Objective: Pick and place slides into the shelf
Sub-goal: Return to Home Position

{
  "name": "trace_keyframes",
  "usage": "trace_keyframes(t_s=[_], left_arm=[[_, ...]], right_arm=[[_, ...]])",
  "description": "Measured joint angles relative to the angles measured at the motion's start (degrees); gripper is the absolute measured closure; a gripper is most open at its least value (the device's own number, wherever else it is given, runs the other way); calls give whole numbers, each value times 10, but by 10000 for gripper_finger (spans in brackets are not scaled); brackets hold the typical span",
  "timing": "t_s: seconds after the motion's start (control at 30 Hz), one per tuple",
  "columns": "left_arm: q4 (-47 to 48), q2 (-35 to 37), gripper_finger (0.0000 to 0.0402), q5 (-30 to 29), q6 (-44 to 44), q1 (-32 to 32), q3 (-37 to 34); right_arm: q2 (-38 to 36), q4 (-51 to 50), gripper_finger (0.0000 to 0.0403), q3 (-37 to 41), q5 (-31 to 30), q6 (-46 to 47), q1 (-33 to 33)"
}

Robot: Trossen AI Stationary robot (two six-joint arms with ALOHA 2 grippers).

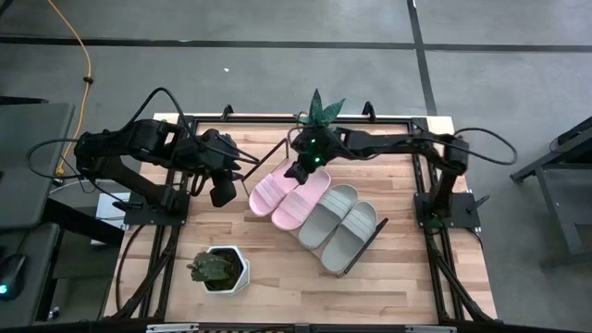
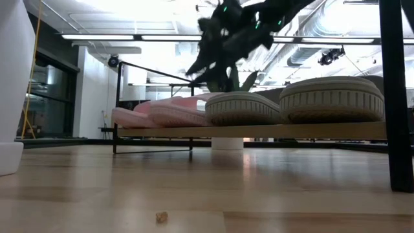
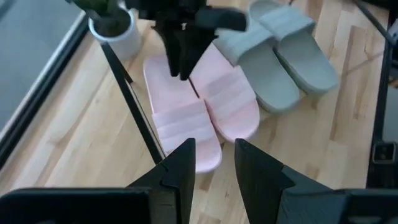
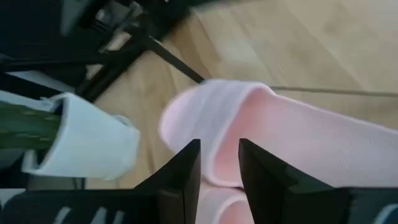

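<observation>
High view: four slides [image 1: 319, 211] side by side on shelf [image 2: 291, 131], frame centre, filling it; right gripper [image 1: 298, 172] just above pink pair, left gripper [image 1: 222, 192] centre-left, both narrowly parted, empty.

A potted succulent [image 1: 220, 269] is sitting on the wooden tabletop [image 1: 277, 289], while a spiky green plant [image 1: 323, 110] is standing at its opposite edge.

Looks like a robotics lab: exposed ceiling ducts [image 2: 312, 55], strip lights [image 2: 97, 37], taped grey floor [image 1: 231, 83].

Two pink slides [image 1: 302, 198], two grey slides [image 1: 329, 215], side by side on shelf [image 2: 259, 131]
</observation>
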State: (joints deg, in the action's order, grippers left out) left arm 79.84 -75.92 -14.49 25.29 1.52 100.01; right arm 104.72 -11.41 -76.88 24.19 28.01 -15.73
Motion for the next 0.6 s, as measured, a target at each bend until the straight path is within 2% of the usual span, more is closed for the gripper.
trace_keyframes(t_s=[0.17, 0.33, 0.6], left_arm=[[-18, 8, 300, -12, -5, 0, 0], [-34, 19, 300, -12, -27, 0, 0], [-30, 43, 300, -13, -75, 0, 2]], right_arm=[[-84, -45, 304, 0, 17, -35, 0], [-183, -123, 304, 0, 95, -100, -4], [-320, -223, 304, 0, 79, -132, -4]])
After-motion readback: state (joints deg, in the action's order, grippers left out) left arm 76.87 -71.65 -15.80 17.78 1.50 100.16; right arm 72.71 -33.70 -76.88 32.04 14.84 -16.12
